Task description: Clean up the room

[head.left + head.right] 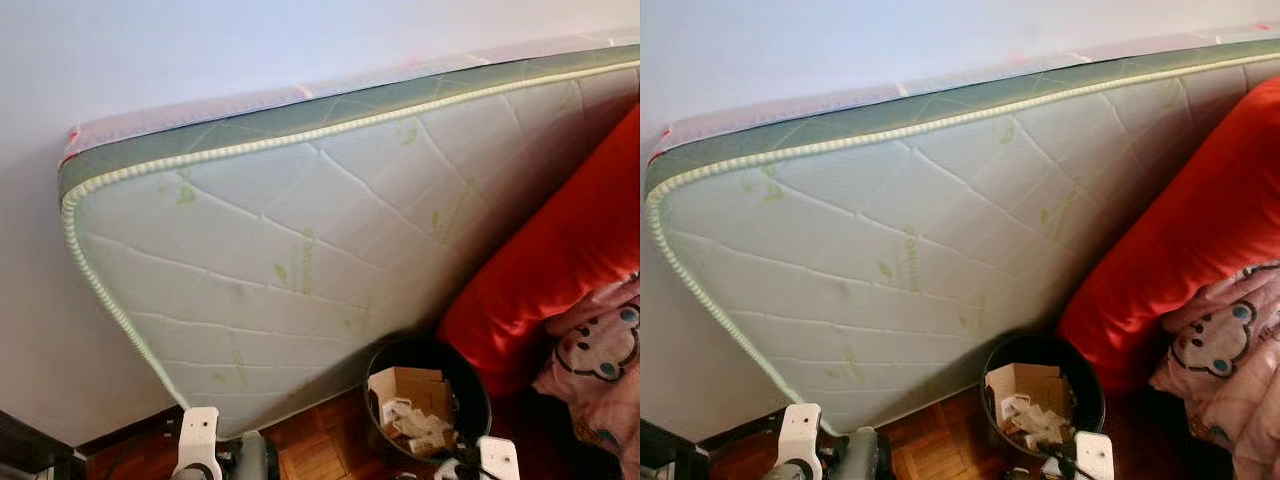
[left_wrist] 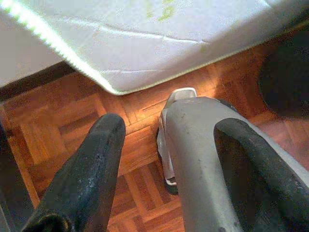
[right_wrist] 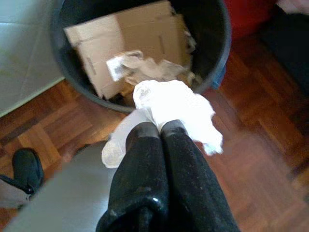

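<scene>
White crumpled tissue (image 3: 176,108) is pinched between the closed black fingers of the right gripper (image 3: 161,128), which holds it just in front of the rim of a black waste bin (image 3: 219,46) in the upper part of the right wrist view. Inside the bin lie a piece of brown cardboard (image 3: 140,34) and scraps of crumpled paper (image 3: 130,65).

The left gripper (image 2: 166,145) hangs over the parquet floor (image 2: 58,121) with its two fingers (image 2: 94,164) spread apart and nothing between them; a grey robot part (image 2: 193,145) shows between them lower down.

From the head camera, the bin (image 1: 470,390) stands on the wooden floor at the lower right of the frame, with the cardboard (image 1: 410,385) visible inside. Just behind it, a pale quilted mattress (image 1: 300,230) with green piping and a green side band leans on edge against the white wall (image 1: 200,50), taking up most of the frame. At the right edge, red bedding (image 1: 570,250) rests against the mattress, and a pink cartoon-print fabric (image 1: 600,350) lies over its lower part.
</scene>
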`<state>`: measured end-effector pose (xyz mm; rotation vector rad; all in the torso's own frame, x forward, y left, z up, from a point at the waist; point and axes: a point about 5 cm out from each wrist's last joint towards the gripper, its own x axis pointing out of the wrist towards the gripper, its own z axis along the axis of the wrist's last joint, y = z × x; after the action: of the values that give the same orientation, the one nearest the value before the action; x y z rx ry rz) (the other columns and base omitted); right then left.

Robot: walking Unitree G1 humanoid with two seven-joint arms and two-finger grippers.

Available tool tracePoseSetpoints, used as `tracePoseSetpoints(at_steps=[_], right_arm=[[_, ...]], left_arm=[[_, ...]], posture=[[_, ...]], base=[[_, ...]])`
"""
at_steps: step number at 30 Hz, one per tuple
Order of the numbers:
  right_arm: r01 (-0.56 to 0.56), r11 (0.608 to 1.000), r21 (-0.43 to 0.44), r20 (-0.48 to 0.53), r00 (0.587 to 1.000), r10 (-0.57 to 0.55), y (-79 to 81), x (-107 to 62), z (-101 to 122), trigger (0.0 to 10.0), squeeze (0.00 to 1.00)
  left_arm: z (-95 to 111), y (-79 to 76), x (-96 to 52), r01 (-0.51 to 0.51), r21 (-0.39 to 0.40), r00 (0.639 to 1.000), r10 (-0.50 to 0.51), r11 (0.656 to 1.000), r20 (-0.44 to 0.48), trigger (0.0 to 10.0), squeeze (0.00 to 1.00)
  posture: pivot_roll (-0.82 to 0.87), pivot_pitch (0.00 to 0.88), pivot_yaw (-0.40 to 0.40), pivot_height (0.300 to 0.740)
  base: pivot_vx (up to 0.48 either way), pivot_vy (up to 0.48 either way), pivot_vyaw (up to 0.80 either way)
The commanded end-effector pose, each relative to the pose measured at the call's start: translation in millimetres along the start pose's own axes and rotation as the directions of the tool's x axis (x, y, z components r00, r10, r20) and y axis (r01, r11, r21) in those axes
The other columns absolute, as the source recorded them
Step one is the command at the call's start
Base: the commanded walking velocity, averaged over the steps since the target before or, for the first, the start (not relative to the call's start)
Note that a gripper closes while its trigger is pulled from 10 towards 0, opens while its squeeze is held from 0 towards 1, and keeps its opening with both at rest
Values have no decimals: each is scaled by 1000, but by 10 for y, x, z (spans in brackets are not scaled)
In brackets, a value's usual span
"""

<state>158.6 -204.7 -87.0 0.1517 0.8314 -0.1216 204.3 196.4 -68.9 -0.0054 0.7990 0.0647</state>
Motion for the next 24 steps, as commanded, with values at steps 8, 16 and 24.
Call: tracePoseSetpoints(at_steps=[8,16,24], right_arm=[[7,1000,-15,-21,1000,-7,-23,-14,-41,10000,0],[8,999,-39,-28,1000,-10,-23,-10,-37,10000,0],[2,1000,-24,4,1000,-2,-14,-11,-14,10000,0]], left_arm=[[-126,-45,-21,15,1,998,-15,1000,-62,10000,0],[-144,-31,-27,13,4,998,-13,1000,-66,10000,0],[-172,-8,-36,8,3,997,-8,1000,-79,10000,0]], posture=[[0,83,-56,646],[-1,81,-55,646],[-1,82,-55,631]], base=[[0,0,-141],[0,0,0],[0,0,0]])
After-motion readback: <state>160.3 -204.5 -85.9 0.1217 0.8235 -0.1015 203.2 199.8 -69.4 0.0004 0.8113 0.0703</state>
